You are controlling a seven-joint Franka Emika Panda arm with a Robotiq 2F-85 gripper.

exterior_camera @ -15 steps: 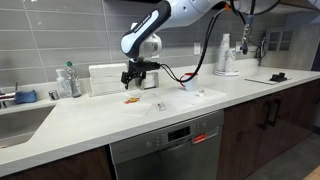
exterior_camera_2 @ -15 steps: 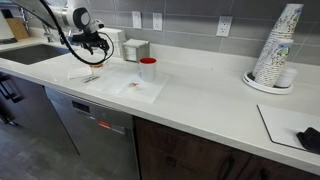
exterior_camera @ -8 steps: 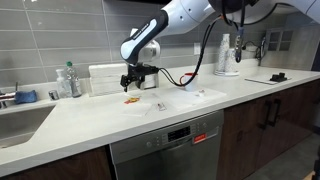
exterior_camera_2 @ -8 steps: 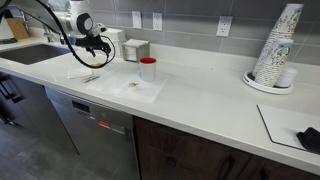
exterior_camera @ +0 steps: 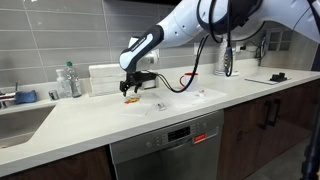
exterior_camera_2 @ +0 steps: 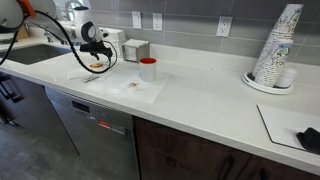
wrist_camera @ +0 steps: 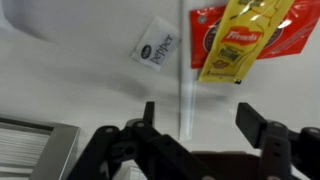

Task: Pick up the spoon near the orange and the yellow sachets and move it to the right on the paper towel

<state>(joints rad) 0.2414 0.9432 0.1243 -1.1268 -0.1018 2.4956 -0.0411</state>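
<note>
In your wrist view the spoon [wrist_camera: 184, 80] runs down mid-frame, overlapping sachets [wrist_camera: 232, 42] upper right, another packet [wrist_camera: 155, 49] upper left.

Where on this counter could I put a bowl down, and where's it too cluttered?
Bare counter runs between the red-and-white mug and the stack of paper cups. It is crowded on the mug's other side, where the open gripper hangs over the spoon and sachets.

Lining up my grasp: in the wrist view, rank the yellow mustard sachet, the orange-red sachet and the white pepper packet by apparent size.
1. orange-red sachet, though partly covered and cropped by the frame.
2. yellow mustard sachet, lying over it.
3. white pepper packet, clearly smallest.
</note>
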